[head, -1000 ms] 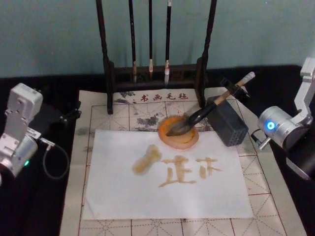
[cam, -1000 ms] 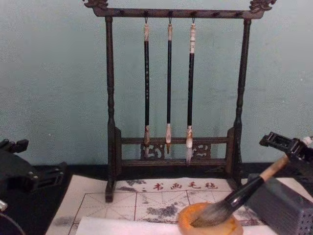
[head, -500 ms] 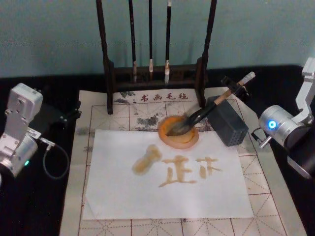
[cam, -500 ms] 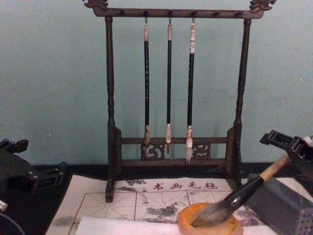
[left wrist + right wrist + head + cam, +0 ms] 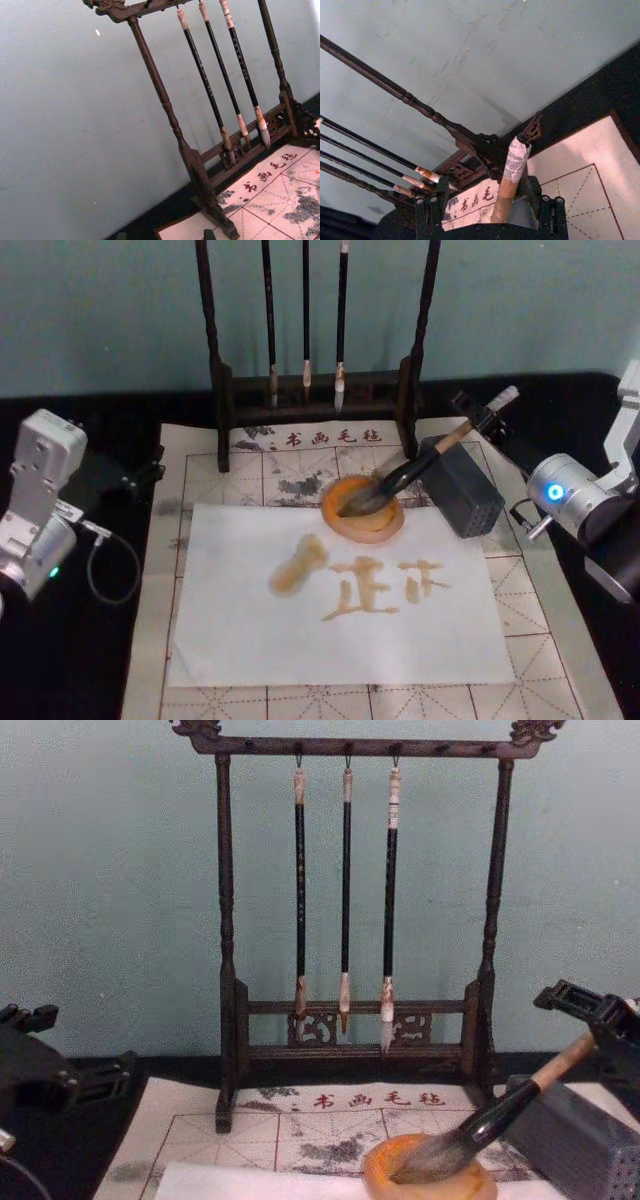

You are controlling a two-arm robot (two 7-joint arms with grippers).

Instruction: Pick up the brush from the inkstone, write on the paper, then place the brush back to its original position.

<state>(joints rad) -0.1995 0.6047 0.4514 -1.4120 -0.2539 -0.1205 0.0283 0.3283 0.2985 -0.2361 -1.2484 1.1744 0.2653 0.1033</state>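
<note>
Brush point(image 5: 400, 478) lies with its tuft in the inkstone point(image 5: 365, 531) and its black shaft propped on the grey block point(image 5: 462, 490). The long axis climbs away from the dish, back and toward your right side, ending at the white tip. Right gripper point(image 5: 478, 418) sits at that upper end. In the right wrist view its fingers point(image 5: 427, 212) stand apart with the handle point(image 5: 512, 175) between them and a gap on each side, so it straddles the handle rather than clamps it. Paper point(image 5: 250, 630) carries brown characters, but by my reading this job's writing is yet to start and the brush is still to be picked up. You should close the right gripper on the handle where it stands, since any sideways drift would likely nudge the tip and roll the brush off the block. Left gripper point(image 5: 125, 478) is parked well apart at the mat's left edge.
</note>
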